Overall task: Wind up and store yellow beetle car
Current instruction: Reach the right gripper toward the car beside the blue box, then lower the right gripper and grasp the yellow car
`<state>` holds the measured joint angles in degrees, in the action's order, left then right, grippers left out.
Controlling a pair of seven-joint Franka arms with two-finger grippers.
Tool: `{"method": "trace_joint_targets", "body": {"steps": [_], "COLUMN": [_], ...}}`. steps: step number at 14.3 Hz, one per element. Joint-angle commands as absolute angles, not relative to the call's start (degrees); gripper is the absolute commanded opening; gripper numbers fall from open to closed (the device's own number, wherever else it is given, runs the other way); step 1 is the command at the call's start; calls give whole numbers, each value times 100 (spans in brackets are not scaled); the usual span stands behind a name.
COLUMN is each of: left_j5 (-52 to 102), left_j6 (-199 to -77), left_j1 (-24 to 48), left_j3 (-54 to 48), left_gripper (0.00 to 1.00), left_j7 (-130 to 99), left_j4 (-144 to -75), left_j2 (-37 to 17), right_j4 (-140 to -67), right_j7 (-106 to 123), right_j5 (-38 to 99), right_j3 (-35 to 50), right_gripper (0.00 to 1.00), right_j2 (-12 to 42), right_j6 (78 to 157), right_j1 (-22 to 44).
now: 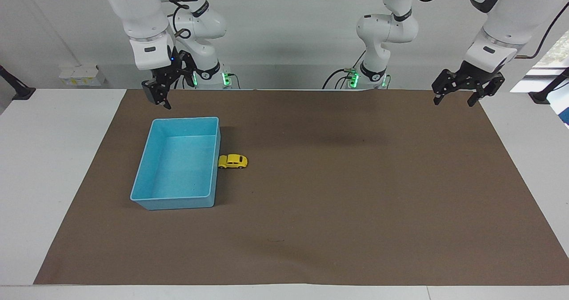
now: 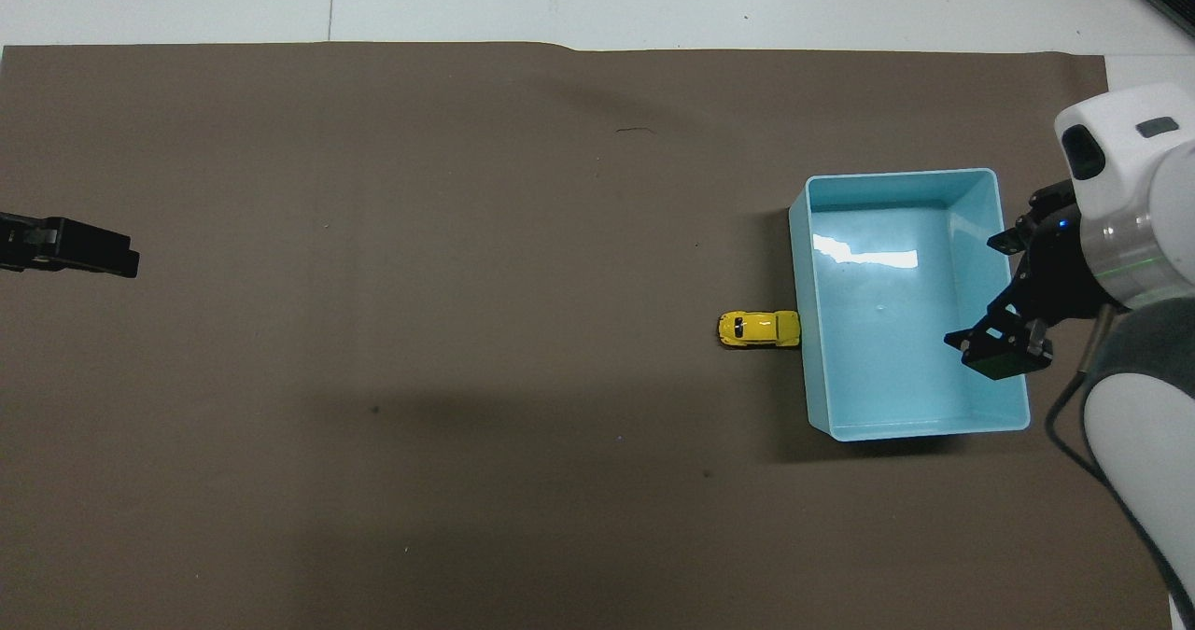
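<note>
End effectors: right (image 1: 161, 99) open over bin (image 1: 153, 126), left (image 1: 458, 96) open; car (image 1: 233, 161) touching bin.

This is a robot lab. Two big white robot arms (image 1: 142, 20) stand at a white surface (image 1: 53, 158) with a brown mat (image 1: 355, 193) on it. Black cables (image 1: 338, 75) and green lights (image 1: 354, 78) sit at the arms' bases. The wall (image 1: 289, 24) is plain and white.

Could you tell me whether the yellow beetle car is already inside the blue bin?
No, the yellow beetle car sits on the brown mat right beside the blue bin, against its outer wall.
</note>
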<state>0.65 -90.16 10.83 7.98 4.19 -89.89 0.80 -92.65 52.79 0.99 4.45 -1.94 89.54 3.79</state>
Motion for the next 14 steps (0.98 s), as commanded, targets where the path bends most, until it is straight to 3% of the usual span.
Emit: {"method": "trace_joint_targets", "body": {"steps": [1, 9, 14], "left_j5": [-70, -62, -70], "left_j6": [-8903, -8903, -8903], "left_j1": [1020, 1028, 1020], "left_j3": [747, 738, 738], "left_gripper": [100, 100, 100], "left_j7": [352, 352, 352], "left_j4": [-8921, -8930, -8930], "left_j2": [62, 62, 62], "right_j4": [-9466, -9509, -10150], "right_j7": [5624, 6845, 7197], "right_j5": [123, 18, 18], "right_j3": [431, 431, 439], "right_gripper": [100, 100, 100], "right_j2": [-360, -264, -54], "right_j6": [9158, 9263, 10106], "right_j1": [413, 649, 914]}}
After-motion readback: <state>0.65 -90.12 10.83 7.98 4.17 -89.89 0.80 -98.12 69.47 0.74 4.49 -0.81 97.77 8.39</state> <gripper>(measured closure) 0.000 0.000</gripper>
